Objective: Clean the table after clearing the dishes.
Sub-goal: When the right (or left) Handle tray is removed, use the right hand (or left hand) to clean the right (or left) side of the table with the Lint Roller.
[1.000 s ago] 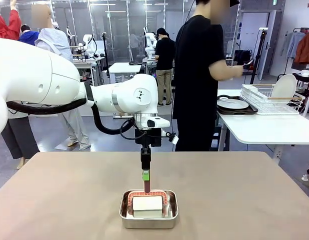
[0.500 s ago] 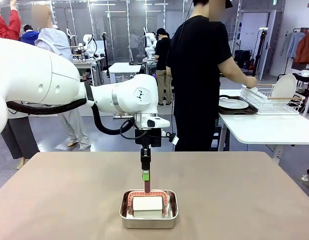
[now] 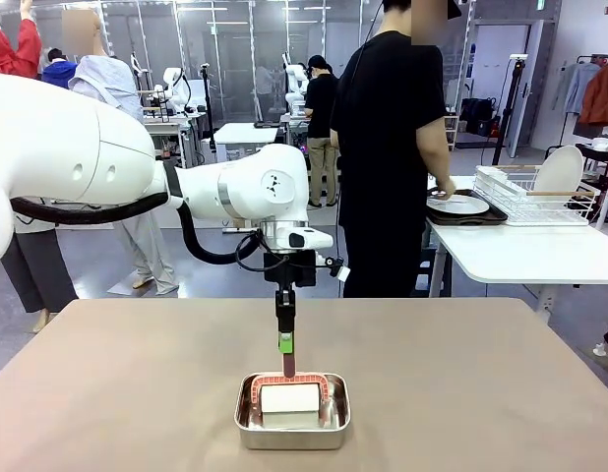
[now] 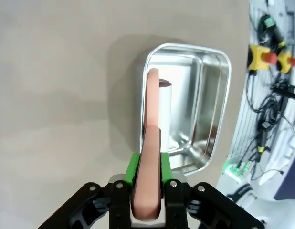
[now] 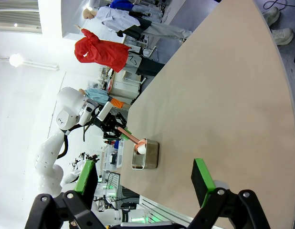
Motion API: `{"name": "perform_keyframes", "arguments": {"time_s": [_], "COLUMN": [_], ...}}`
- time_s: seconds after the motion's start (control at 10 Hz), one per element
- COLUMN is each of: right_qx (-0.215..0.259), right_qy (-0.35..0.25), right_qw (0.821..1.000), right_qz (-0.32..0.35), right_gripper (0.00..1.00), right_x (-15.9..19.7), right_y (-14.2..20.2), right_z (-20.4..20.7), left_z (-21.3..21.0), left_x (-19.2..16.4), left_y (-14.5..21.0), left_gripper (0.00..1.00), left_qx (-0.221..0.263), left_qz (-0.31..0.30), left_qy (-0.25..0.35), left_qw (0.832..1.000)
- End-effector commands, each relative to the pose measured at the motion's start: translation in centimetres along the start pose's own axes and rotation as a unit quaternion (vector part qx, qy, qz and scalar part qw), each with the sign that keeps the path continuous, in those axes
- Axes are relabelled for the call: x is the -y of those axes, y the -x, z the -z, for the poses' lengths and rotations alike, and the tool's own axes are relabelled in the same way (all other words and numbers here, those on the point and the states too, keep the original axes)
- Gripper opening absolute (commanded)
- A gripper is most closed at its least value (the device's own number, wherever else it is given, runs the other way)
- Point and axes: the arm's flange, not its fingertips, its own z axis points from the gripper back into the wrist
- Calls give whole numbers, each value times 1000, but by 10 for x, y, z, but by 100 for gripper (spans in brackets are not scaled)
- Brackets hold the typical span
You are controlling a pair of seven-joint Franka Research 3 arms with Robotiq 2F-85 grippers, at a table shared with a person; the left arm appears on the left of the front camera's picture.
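L gripper point(image 4: 147, 160) has just pinched shut on the pink handle point(image 4: 151, 109) of the white wiper point(image 3: 290, 398) in the steel pan point(image 4: 212, 95), so wiping the table point(image 3: 461, 374) can prob. begin; dishes point(image 3: 461, 205) sit on the side table point(image 3: 520, 251) by the person's hand point(image 3: 444, 187); R gripper point(image 5: 145, 179) gapes wide, holding 0.

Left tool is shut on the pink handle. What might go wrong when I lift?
The white head sits close to the steel pan's walls, so the pan may rise with it. The left tool pinches the pink handle around its middle; it may pivot when pressed on the table.
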Motion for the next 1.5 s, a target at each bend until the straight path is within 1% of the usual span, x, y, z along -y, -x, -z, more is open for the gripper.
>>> {"name": "perform_keyframes", "arguments": {"time_s": [0.0,0.1,0.2,0.3,0.4,0.5,0.6,0.7,0.8,0.9,1.0,1.3,1.4], "right_qx": [4,4,4,4,4,4,4,4,4,4,4,4,4], "right_qy": [-5,-5,-5,-5,-5,-5,-5,-5,-5,-5,-5,-5,-5], "right_qw": [1000,1000,1000,1000,1000,1000,1000,1000,1000,1000,1000,1000,1000], "right_qz": [-7,-7,-7,-7,-7,-7,-7,-7,-7,-7,-7,-7,-7], "right_gripper": [100,100,100,100,100,100,100,100,100,100,100,100,100], "right_x": [-3,-3,-3,-3,-3,-3,-3,-3,-3,-3,-3,-3,-3], "right_y": [2,2,2,2,2,2,2,2,2,2,2,2,2], "right_z": [2,2,2,2,2,2,2,2,2,2,2,2,2], "left_z": [-40,-66,-82,-90,-90,-82,-72,-63,-59,-60,-74,-74,-64], "left_x": [35,54,66,74,77,81,85,90,94,98,73,73,76], "left_y": [23,45,73,101,128,158,182,198,203,197,216,216,214], "left_gripper": [0,0,0,0,0,0,0,0,0,0,0,0,21], "left_qx": [1,12,40,73,110,169,196,202,192,195,177,177,183], "left_qz": [-60,-125,-177,-229,-312,-405,-479,-514,-519,-454,-499,-499,-500], "left_qy": [-15,-32,-40,-34,-7,9,4,4,-18,-74,11,11,-5], "left_qw": [998,992,983,970,944,899,856,834,833,866,848,848,847]}}
